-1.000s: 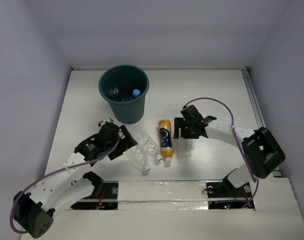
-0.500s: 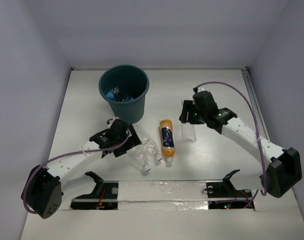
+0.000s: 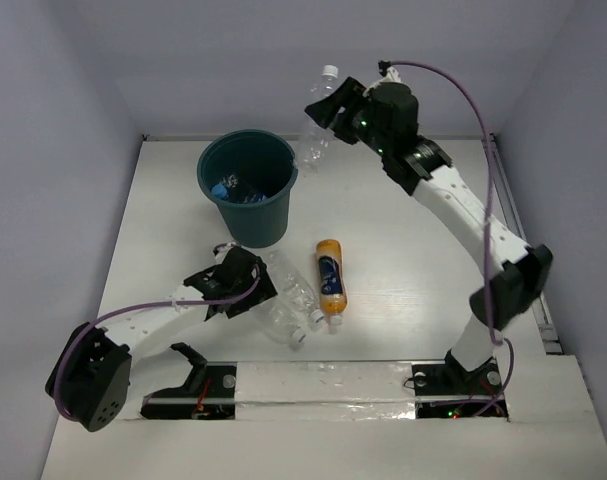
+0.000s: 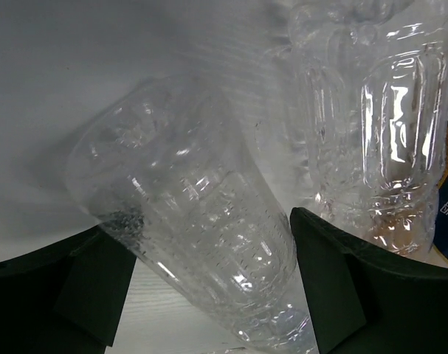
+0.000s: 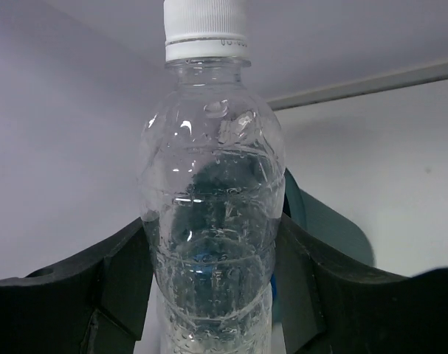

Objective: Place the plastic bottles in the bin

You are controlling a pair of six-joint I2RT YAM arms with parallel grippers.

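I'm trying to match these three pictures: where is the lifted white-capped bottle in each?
Top external: white-capped bottle upper middle, in the right claw, just right of the bin.
Left wrist: not in it.
Right wrist: centre, cap at the top edge.
Shared landmark: the teal bin, behind the bottle in the right wrist view.

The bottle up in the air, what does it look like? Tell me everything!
The clear bottle is see-through crinkly plastic with a white cap on top, no label, and looks empty. It stands nearly upright in the air, squeezed around its middle between the right gripper's dark fingers, beside the teal bin. Nothing else touches it.
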